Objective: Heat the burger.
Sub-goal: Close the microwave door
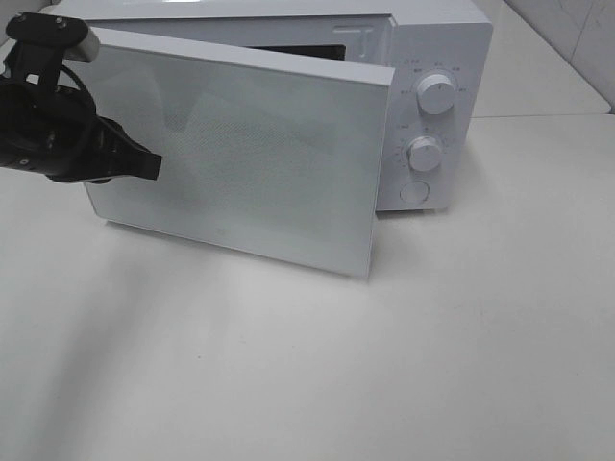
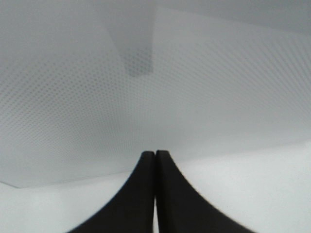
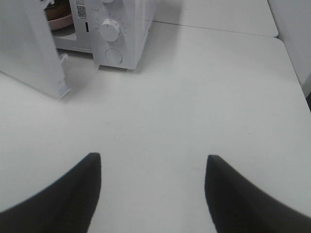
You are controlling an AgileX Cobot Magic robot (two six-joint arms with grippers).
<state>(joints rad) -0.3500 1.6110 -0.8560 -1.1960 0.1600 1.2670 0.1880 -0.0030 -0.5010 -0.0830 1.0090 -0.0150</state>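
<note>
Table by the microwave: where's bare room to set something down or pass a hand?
Free: the table strip in front of the door, and the patch right of the microwave, where the right gripper hangs open over bare surface. Crowded: the left side, where the shut left gripper sits at the swung-out door, and the gap between door and microwave.

Your high camera looks down from the front at the white box-shaped microwave oven [image 1: 432,120], its white speckled-glass door [image 1: 250,163] and the plain white table [image 1: 404,365]. Your left wrist camera sits very near that door, facing it past the black left tool [image 2: 155,153]. Your right wrist camera hangs well back, looking over the black right tool [image 3: 153,156] across the table to the oven's dials, shared with the high view.
</note>
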